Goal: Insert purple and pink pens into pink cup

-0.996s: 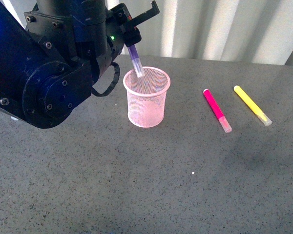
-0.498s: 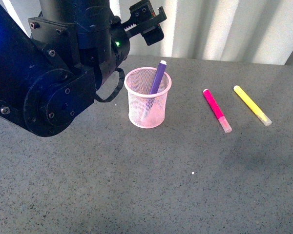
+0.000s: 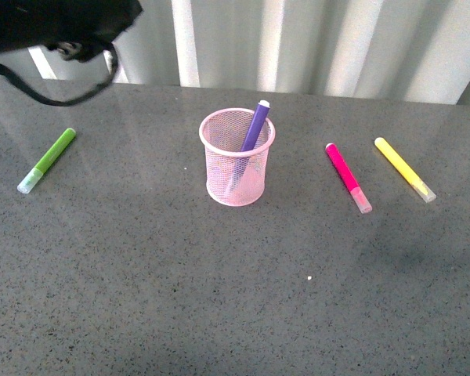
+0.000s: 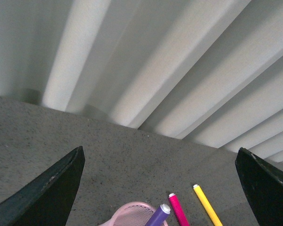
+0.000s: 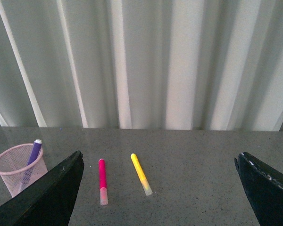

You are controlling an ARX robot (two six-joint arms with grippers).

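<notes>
The pink mesh cup (image 3: 236, 160) stands upright mid-table. The purple pen (image 3: 254, 125) leans inside it, its end sticking out over the right rim. The pink pen (image 3: 347, 176) lies flat on the table to the right of the cup. My left gripper (image 4: 159, 150) is open and empty, above and to the left of the cup (image 4: 132, 209); only part of its arm (image 3: 55, 23) shows at the front view's top left. My right gripper (image 5: 159, 154) is open and empty, facing the pink pen (image 5: 102, 176) and the cup (image 5: 16, 174) from a distance.
A yellow marker (image 3: 404, 168) lies right of the pink pen. A lime-green marker (image 3: 48, 159) lies at the far left. The table is dark grey stone (image 3: 235, 298), with a ribbed white wall (image 3: 337, 47) behind it.
The left gripper let the purple pen drop into the cup, then the left arm drew back up and to the left. The green marker has come into view.
</notes>
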